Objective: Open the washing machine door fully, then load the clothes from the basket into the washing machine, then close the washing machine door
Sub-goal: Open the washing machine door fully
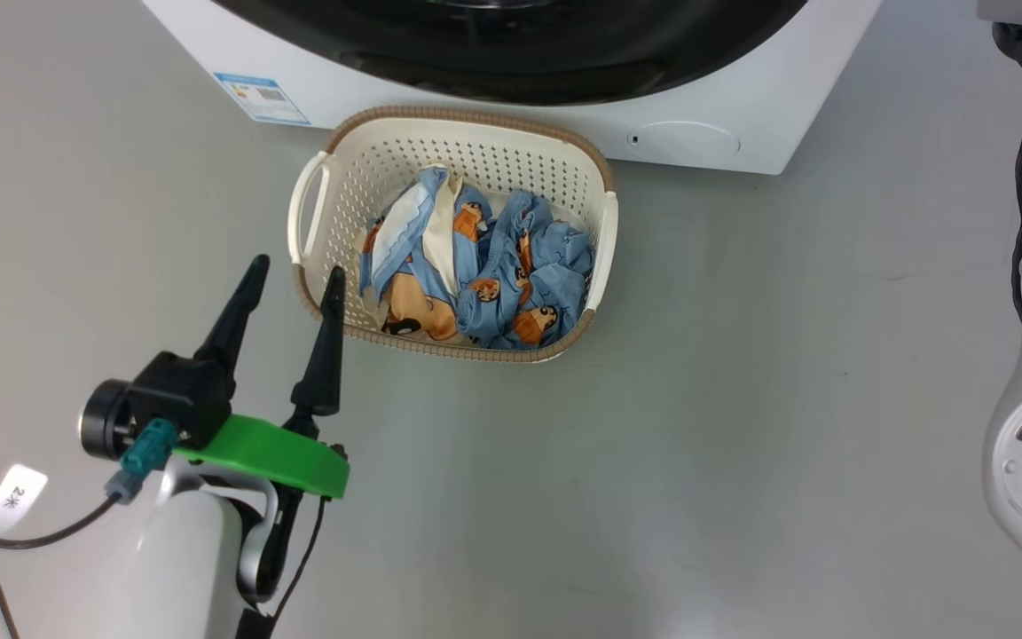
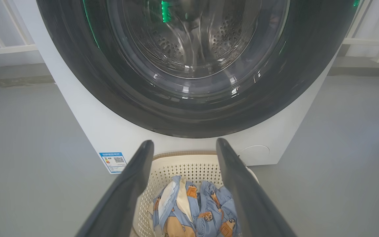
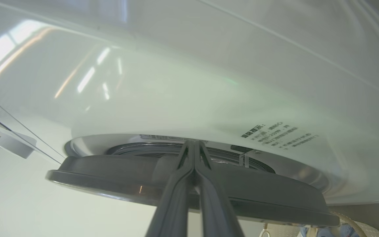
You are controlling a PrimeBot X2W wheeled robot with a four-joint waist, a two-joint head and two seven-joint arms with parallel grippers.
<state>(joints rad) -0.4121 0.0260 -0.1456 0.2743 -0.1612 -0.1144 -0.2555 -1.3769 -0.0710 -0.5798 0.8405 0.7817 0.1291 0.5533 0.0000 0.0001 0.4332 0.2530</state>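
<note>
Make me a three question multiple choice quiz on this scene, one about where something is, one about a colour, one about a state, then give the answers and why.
1. Where does the basket stand?
A. on the floor before the washer
B. behind the washer
C. on top of the washer

2. What is the clothes' main colour?
A. red
B. green
C. light blue

3. How is the left gripper?
A. shut on the basket's handle
B. open, holding nothing
C. shut, empty

Answers:
1 A, it sits on the floor below the door.
2 C, the fabric is light blue with orange figures.
3 B, its fingers stand wide apart, gripping nothing.
</note>
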